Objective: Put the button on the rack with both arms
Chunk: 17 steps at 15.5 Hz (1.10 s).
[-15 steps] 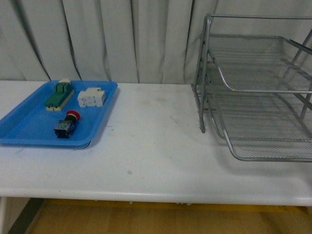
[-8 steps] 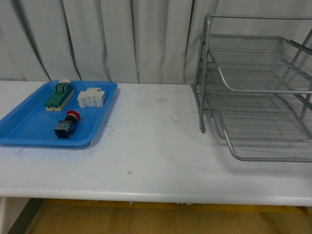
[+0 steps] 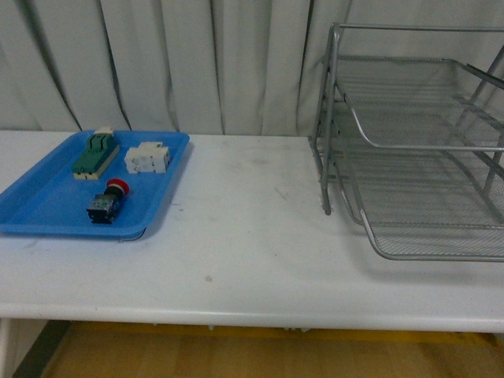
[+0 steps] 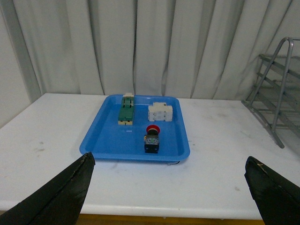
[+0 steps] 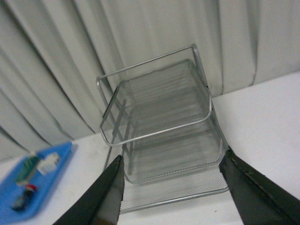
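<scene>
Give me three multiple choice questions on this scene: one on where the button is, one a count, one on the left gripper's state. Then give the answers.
1. Where does the button lie?
A on the bare tabletop
B in the blue tray
C on the floor

2. How many parts are in the tray?
A two
B three
C five

3. How is the left gripper?
A shut on the button
B shut on the tray's rim
C open, holding nothing

Answers:
1 B, it lies near the tray's front rim.
2 B, green block, white block and button.
3 C, the left wrist view shows its fingers spread wide, gripping nothing.
</scene>
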Each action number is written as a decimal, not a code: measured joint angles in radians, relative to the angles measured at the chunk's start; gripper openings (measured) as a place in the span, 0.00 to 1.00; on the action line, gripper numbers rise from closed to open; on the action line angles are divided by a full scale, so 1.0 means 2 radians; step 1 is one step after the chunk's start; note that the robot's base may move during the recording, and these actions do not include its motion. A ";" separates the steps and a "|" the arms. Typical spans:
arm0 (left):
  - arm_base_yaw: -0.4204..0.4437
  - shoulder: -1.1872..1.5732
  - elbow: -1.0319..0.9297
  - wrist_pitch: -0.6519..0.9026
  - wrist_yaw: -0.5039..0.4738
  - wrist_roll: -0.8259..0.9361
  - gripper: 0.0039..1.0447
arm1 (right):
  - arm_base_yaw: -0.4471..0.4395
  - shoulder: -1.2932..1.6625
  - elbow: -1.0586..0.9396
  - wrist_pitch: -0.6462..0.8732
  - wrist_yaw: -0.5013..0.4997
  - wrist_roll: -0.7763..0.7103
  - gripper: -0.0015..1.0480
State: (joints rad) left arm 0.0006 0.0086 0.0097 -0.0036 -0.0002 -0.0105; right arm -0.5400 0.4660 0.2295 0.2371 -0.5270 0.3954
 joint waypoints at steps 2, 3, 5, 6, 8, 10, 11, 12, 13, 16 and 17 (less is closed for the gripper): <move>0.000 0.000 0.000 0.000 0.000 0.000 0.94 | 0.063 -0.046 -0.030 -0.019 0.053 -0.142 0.42; 0.000 0.000 0.000 0.000 0.000 0.000 0.94 | 0.093 -0.067 -0.044 -0.027 0.086 -0.168 0.29; 0.000 0.000 0.000 0.000 0.000 0.000 0.94 | 0.140 -0.097 -0.059 -0.039 0.130 -0.186 0.04; 0.000 0.000 0.000 0.000 0.000 0.000 0.94 | 0.158 -0.109 -0.065 -0.043 0.149 -0.191 0.02; 0.000 0.000 0.000 0.000 0.000 0.000 0.94 | 0.187 -0.129 -0.078 -0.052 0.179 -0.194 0.02; 0.000 0.000 0.000 0.000 0.000 0.000 0.94 | 0.216 -0.202 -0.087 -0.126 0.220 -0.194 0.02; 0.000 0.000 0.000 0.000 0.000 0.000 0.94 | 0.265 -0.211 -0.087 -0.119 0.252 -0.195 0.02; 0.000 0.000 0.000 0.000 0.000 0.000 0.94 | 0.275 -0.211 -0.088 -0.122 0.257 -0.196 0.02; 0.000 0.000 0.000 0.000 0.000 0.000 0.94 | 0.269 -0.211 -0.092 -0.122 0.262 -0.196 0.02; 0.000 0.000 0.000 0.000 0.000 0.000 0.94 | 0.270 -0.230 -0.109 -0.122 0.264 -0.196 0.02; 0.000 0.000 0.000 0.000 0.001 0.000 0.94 | 0.270 -0.231 -0.109 -0.122 0.264 -0.196 0.02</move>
State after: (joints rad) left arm 0.0002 0.0086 0.0097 -0.0032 0.0010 -0.0105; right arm -0.0002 0.0036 0.0116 -0.0067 0.0002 0.0029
